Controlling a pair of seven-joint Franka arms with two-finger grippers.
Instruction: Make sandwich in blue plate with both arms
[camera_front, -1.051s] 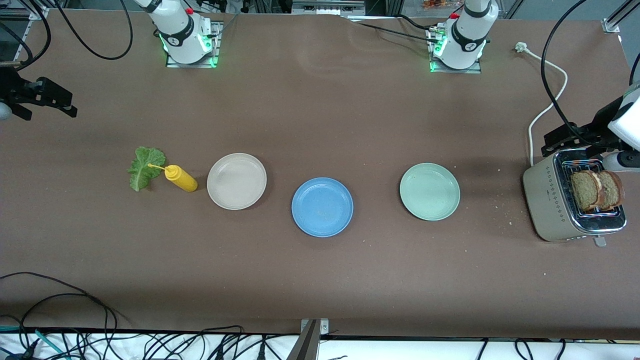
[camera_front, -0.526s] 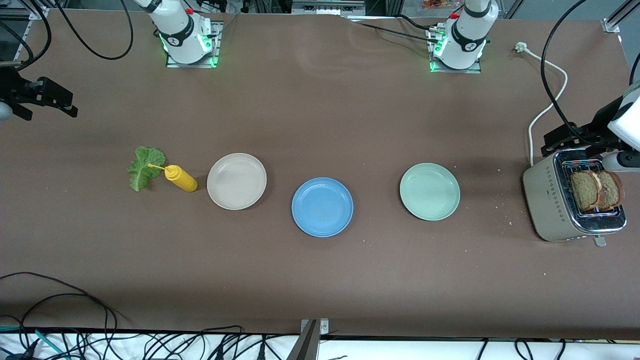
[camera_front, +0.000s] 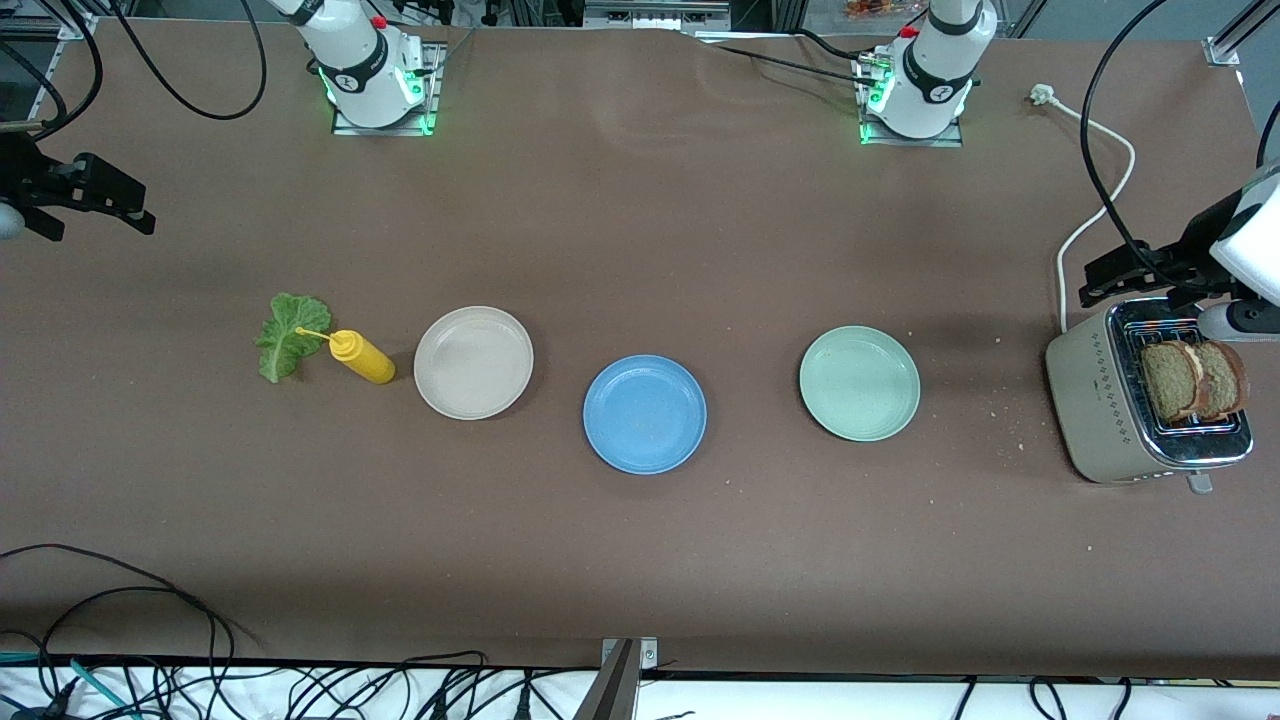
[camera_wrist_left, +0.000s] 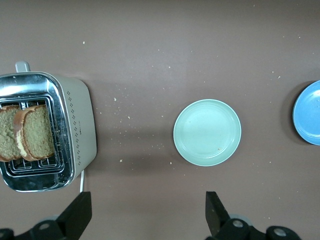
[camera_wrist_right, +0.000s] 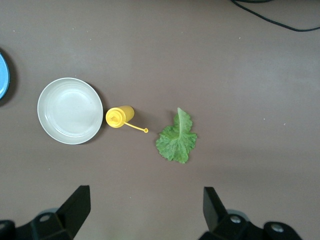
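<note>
The blue plate (camera_front: 645, 414) lies bare between a beige plate and a mint-green one; its rim also shows in the left wrist view (camera_wrist_left: 310, 112). Two brown bread slices (camera_front: 1195, 380) (camera_wrist_left: 27, 132) stand upright in the toaster (camera_front: 1100, 400) at the left arm's end. A green lettuce leaf (camera_front: 290, 335) (camera_wrist_right: 176, 137) lies flat toward the right arm's end. My left gripper (camera_front: 1125, 270) (camera_wrist_left: 147, 205) hangs open in the air by the toaster's edge, holding nothing. My right gripper (camera_front: 95, 205) (camera_wrist_right: 146, 197) hangs open and holds nothing, high over the table's end past the lettuce.
A yellow squeeze bottle (camera_front: 362, 357) (camera_wrist_right: 119, 116) lies beside the lettuce. The beige plate (camera_front: 473, 362) (camera_wrist_right: 70, 111) and mint-green plate (camera_front: 859, 383) (camera_wrist_left: 207, 132) flank the blue one. The toaster's white cable (camera_front: 1095, 215) runs to a plug lying on the table. Crumbs dot the table near the toaster.
The left gripper has crept slightly toward the arms' bases beside the toaster. The right arm and everything on the table have stayed put.
</note>
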